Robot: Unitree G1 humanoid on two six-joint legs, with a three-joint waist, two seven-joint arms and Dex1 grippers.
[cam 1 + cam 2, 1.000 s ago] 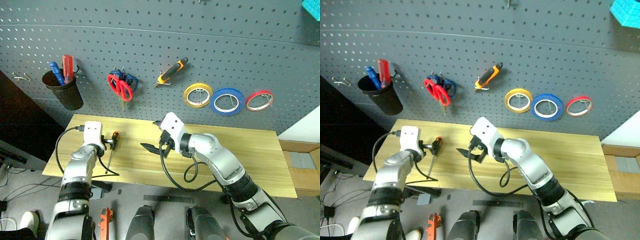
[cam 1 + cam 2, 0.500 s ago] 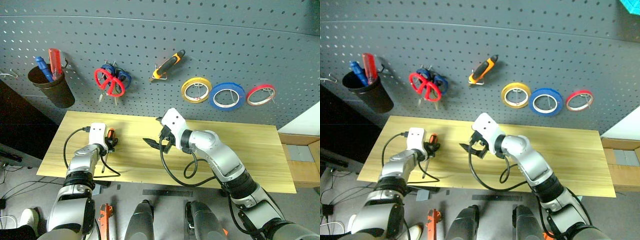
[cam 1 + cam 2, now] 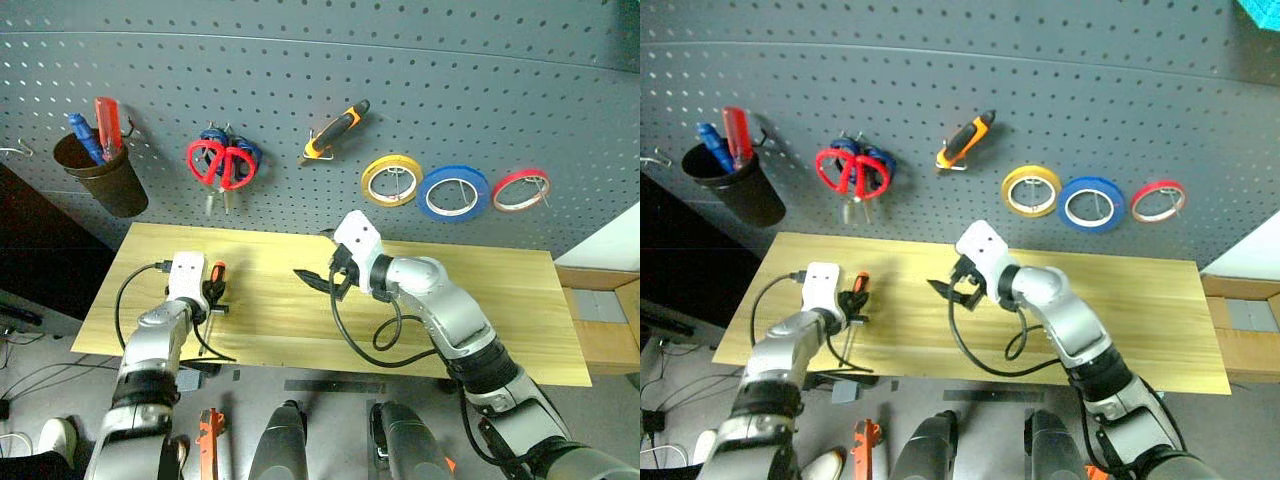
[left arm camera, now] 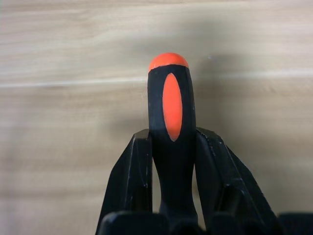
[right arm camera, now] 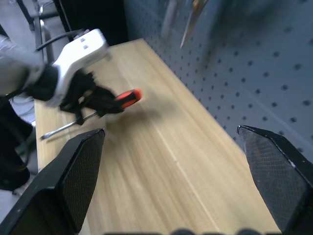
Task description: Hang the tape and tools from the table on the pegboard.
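Observation:
My left gripper [image 3: 213,291] is shut on the orange-and-black handle of a screwdriver [image 4: 170,105] over the left part of the wooden table [image 3: 480,310]. The thin metal shaft [image 5: 68,128] runs back toward the table's near edge. My right gripper [image 3: 314,279] hovers open above the table's middle, nothing between its fingers [image 5: 80,169]. On the pegboard [image 3: 300,60] hang the blue tape [image 3: 453,192], the red-handled scissors [image 3: 222,165] and the orange-and-black utility knife [image 3: 335,130].
A yellow tape ring [image 3: 392,180] and a red one [image 3: 520,190] hang on either side of the blue tape. Blue-handled scissors [image 3: 247,156] hang behind the red ones. A dark cup [image 3: 100,178] holding screwdrivers hangs at the far left. A cardboard box [image 3: 605,330] stands right of the table.
My left gripper has come down a little and shut on the screwdriver's handle. The camera view has shifted. My right gripper stays open over the middle.

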